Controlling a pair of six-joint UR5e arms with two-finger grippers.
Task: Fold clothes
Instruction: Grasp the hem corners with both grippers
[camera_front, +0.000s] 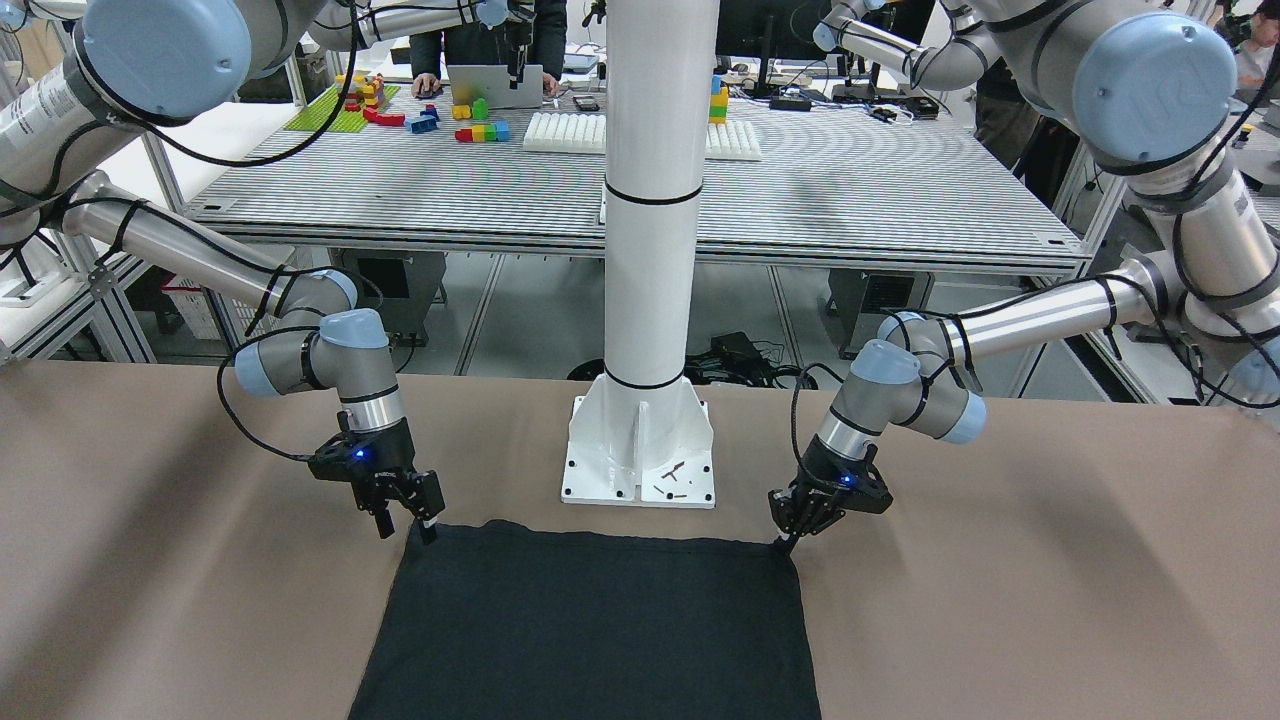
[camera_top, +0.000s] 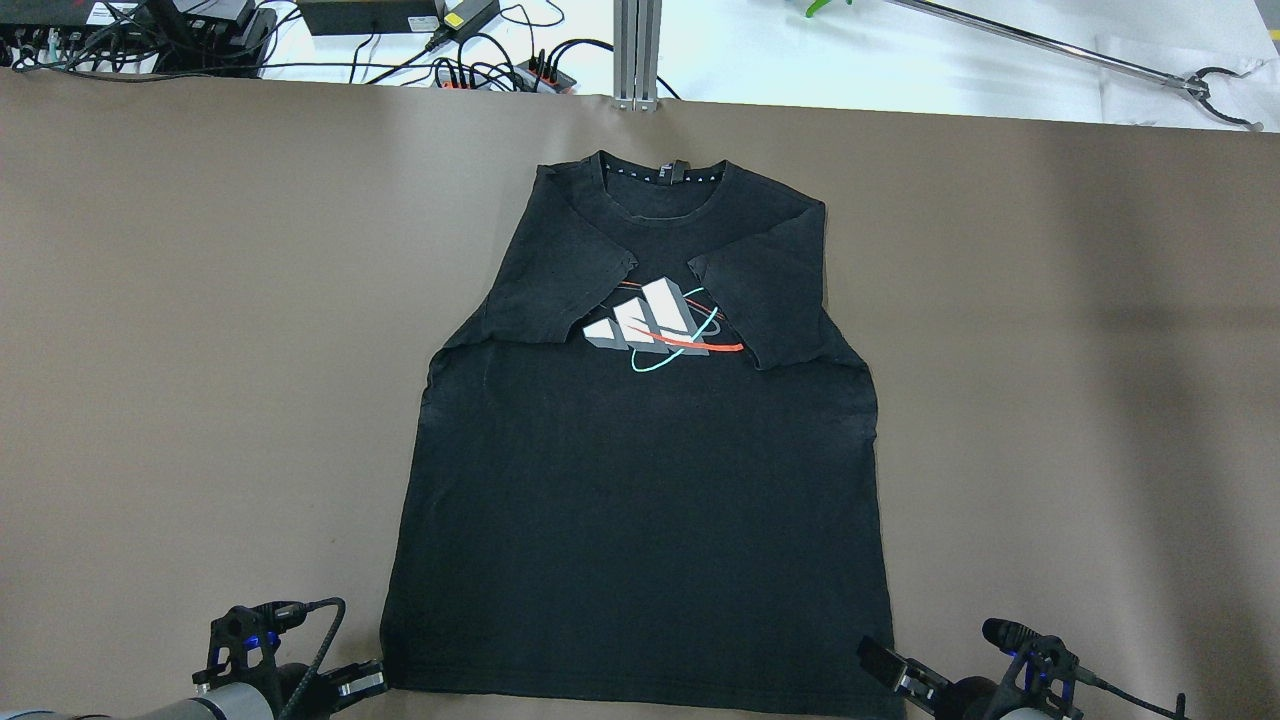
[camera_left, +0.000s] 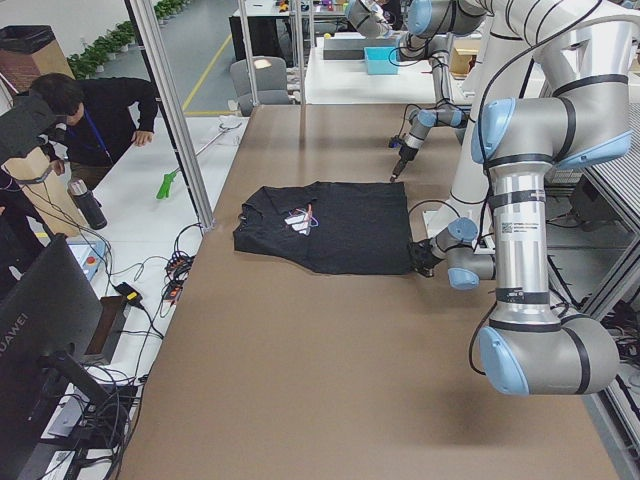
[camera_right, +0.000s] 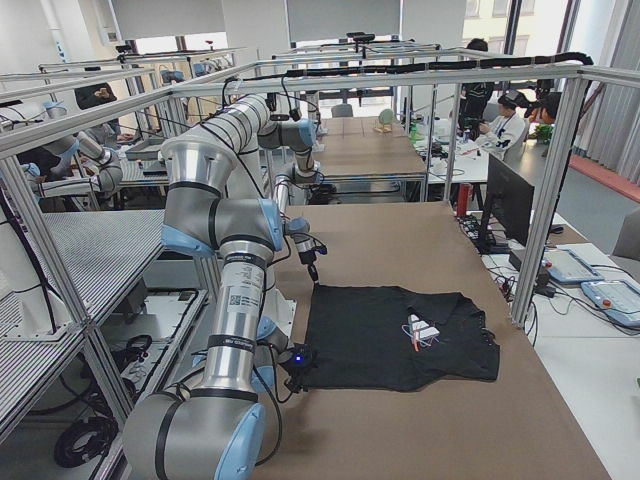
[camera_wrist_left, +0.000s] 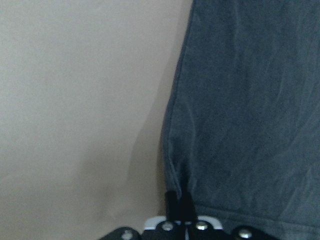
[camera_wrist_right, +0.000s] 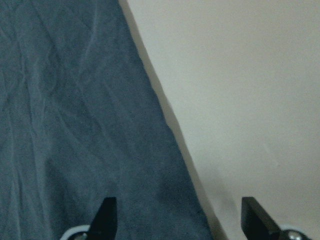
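Surface: a brown table (camera_top: 200, 350), flat and matte, running the full width of the overhead view.
Room: a white pillar (camera_front: 650, 250) is bolted to the table edge between the two arms. Behind it stands a second table (camera_front: 850, 200) with a ribbed top, carrying coloured blocks (camera_front: 480, 125) and a laptop (camera_front: 495, 85). A person (camera_left: 90, 120) in dark clothing stands beyond the far end.
Shirt: a black shirt (camera_top: 640, 500) lies flat at the table's middle, front up, both sleeves folded in over the chest print, collar away from the robot and bottom hem just in front of the pillar.
Left arm: forearm angled inward, wrist bent down and tilted toward the shirt.
Left gripper (camera_front: 785, 543): jaws drawn together on the shirt's hem corner; the fabric puckers at the tips.
Right arm: forearm angled inward, wrist bent down and tilted toward the shirt.
Right gripper (camera_front: 407, 528): fingers (camera_wrist_right: 106, 217) spread wide at the opposite hem corner, one over fabric and one over bare table, holding nothing.
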